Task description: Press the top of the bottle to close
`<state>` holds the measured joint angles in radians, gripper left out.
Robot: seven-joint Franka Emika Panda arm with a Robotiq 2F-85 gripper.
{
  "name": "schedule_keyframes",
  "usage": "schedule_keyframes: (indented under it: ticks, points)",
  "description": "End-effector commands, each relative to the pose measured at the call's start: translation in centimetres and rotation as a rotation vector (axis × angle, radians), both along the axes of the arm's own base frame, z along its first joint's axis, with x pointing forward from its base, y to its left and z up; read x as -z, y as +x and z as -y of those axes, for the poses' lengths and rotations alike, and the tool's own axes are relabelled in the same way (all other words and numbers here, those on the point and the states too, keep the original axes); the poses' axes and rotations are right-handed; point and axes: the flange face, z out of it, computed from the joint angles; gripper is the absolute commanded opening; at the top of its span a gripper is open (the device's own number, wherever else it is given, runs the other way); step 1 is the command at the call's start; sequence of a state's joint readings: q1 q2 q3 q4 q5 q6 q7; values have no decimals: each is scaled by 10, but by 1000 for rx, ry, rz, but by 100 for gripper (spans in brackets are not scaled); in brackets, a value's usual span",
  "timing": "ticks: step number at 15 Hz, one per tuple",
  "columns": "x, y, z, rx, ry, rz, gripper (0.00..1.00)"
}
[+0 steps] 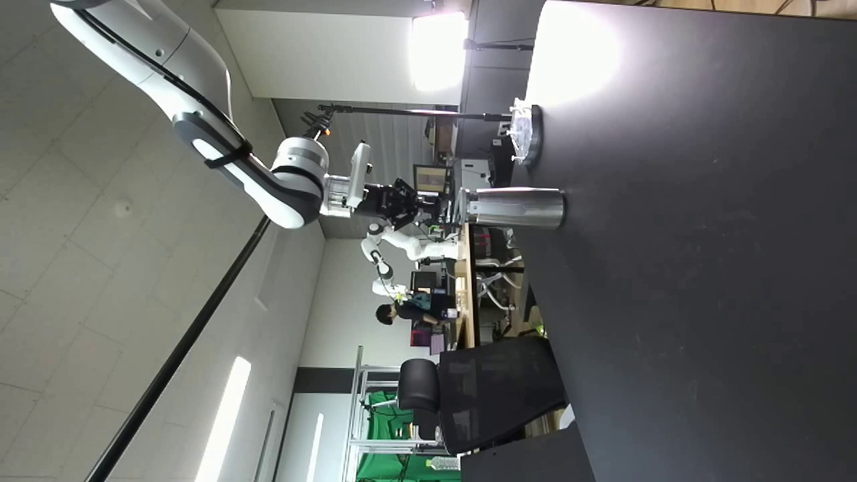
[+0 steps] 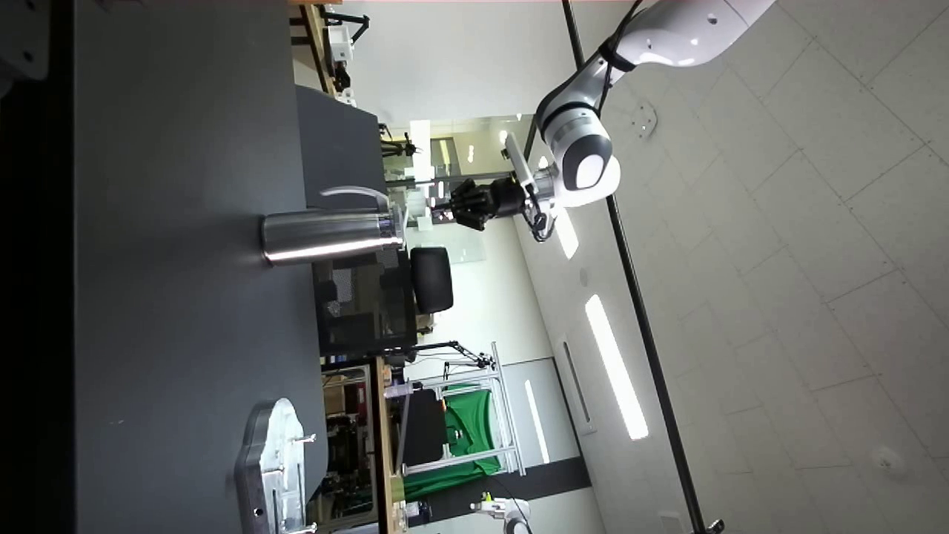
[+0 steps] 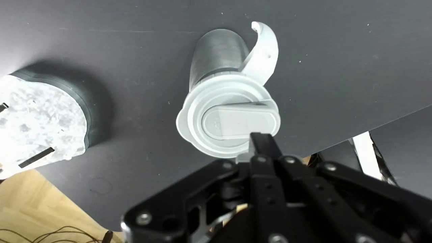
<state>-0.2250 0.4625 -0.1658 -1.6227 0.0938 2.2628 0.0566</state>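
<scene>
A silver bottle with a pale lid and handle stands upright on the dark table; both exterior views are turned sideways. The bottle shows in both exterior views (image 1: 515,206) (image 2: 326,236). In the wrist view, I look down on its metal body (image 3: 219,50), lid (image 3: 197,123) and curved handle (image 3: 265,55). An oblong cap piece (image 3: 244,121) lies across the lid; its handle-side end seems raised. My gripper (image 3: 263,136) is shut with nothing between its fingertips. It also shows in both exterior views (image 1: 438,207) (image 2: 437,208), above the lid with a small gap.
A clear-topped device on a dark base stands on the table beside the bottle, in both exterior views (image 1: 524,132) (image 2: 274,467) and the wrist view (image 3: 40,121). The table edge (image 3: 368,131) runs near the bottle. A black chair (image 1: 499,395) stands beyond the table (image 1: 703,268).
</scene>
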Motion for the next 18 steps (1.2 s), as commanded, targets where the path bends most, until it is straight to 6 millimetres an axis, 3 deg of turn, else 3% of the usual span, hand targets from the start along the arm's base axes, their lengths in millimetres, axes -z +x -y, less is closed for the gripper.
schedule_keyframes:
  ticks: [1,13,18]
  points:
    - [8,6,4,31,41,17,0]
    - [60,13,7,40,25,10,0]
    - [66,13,7,30,0,-8,0]
